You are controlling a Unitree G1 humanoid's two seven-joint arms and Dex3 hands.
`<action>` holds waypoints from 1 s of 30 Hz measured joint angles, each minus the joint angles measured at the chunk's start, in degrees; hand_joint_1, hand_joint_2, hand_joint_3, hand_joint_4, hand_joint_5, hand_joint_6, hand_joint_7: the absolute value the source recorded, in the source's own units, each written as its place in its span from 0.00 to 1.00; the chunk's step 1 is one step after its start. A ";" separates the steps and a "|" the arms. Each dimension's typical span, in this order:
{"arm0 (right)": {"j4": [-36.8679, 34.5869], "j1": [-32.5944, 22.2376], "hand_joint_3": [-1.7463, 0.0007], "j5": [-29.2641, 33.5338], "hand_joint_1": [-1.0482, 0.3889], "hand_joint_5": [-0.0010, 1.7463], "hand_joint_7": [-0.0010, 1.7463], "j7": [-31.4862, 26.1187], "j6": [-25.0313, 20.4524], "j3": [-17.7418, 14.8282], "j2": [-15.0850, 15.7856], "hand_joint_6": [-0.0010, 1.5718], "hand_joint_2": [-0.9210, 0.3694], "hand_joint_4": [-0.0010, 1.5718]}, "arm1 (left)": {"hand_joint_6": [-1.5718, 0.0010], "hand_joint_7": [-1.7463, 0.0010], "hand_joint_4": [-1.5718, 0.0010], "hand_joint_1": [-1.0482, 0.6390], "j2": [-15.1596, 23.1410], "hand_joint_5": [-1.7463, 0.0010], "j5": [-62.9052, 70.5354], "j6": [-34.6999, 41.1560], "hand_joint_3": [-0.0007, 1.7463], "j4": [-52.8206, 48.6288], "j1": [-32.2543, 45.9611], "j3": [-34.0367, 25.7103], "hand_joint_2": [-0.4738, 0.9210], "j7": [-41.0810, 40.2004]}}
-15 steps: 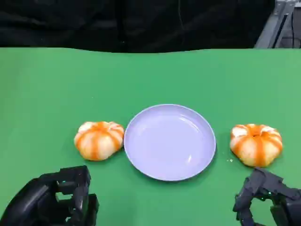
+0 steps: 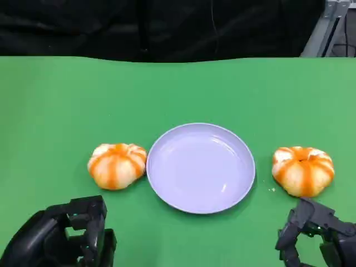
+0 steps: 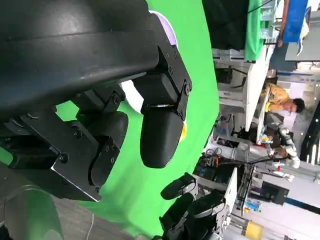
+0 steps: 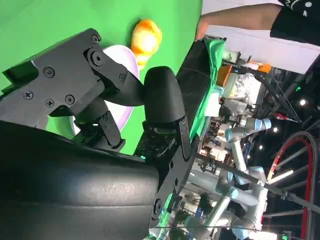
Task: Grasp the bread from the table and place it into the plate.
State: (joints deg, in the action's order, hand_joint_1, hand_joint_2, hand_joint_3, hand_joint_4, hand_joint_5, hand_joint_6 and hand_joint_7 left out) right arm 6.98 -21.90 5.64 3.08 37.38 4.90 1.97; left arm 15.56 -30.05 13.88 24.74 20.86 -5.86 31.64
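A lilac plate (image 2: 200, 167) lies in the middle of the green table. One round orange-and-white bread (image 2: 117, 165) sits touching its left rim; a second bread (image 2: 302, 170) sits a little to its right. My left hand (image 2: 67, 239) hovers at the near edge, below the left bread, holding nothing with its fingers apart. My right hand (image 2: 317, 233) is just in front of the right bread, also holding nothing. In the right wrist view the far bread (image 4: 146, 35) and part of the plate (image 4: 120, 52) show past my fingers (image 4: 162, 97).
The green cloth (image 2: 178, 89) stretches bare behind the plate to a dark backdrop. A grey metal frame (image 2: 328, 28) stands at the back right. A person's arm (image 4: 240, 17) shows beyond the table in the right wrist view.
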 measured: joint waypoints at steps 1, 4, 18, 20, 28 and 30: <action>0.00 0.00 0.31 0.02 0.66 1.00 0.88 0.00 0.00 0.00 0.00 0.48 0.31 0.54 | 0.46 0.00 0.37 0.78 0.00 0.00 0.00 0.00 0.93 -0.03 0.00 0.00 0.74 0.03; 0.05 -0.01 0.31 0.07 0.65 1.00 0.88 -0.02 0.00 0.00 0.00 0.48 0.31 0.54 | 0.46 0.00 0.37 0.80 -0.03 0.00 0.09 -0.15 0.93 -0.03 0.02 0.00 0.72 0.03; -0.02 0.08 0.32 0.22 0.66 1.00 0.88 -0.06 0.00 -0.02 -0.01 0.48 0.31 0.53 | 0.79 0.64 0.91 0.24 -8.53 0.43 10.44 -22.58 0.21 -5.92 1.02 -0.18 0.95 -2.40; -0.33 0.36 0.32 0.45 0.66 1.00 0.88 -0.14 0.00 0.01 -0.09 0.48 0.30 0.53 | 0.79 0.73 0.94 0.20 -5.95 0.48 20.53 -27.62 0.15 -6.92 0.69 -0.28 0.99 -4.20; -1.27 1.34 0.32 0.79 0.65 1.00 0.89 -0.83 -0.30 0.00 -0.29 0.49 0.31 0.54 | 0.75 0.91 0.98 0.13 -2.24 0.67 39.25 -36.95 0.02 -10.37 -1.52 -0.12 1.00 -11.86; -1.47 1.97 0.31 1.19 0.66 1.00 0.89 -1.08 -0.46 0.01 -0.51 0.49 0.31 0.54 | 0.73 0.95 0.96 0.07 -1.31 0.70 48.37 -39.13 0.01 -11.46 -3.77 0.01 1.00 -16.76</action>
State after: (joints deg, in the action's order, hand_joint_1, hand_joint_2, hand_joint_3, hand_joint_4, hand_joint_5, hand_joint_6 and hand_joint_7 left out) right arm 5.52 -19.93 6.83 2.00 36.92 4.91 1.46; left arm 14.26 18.32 -25.25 13.28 17.09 -5.85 14.89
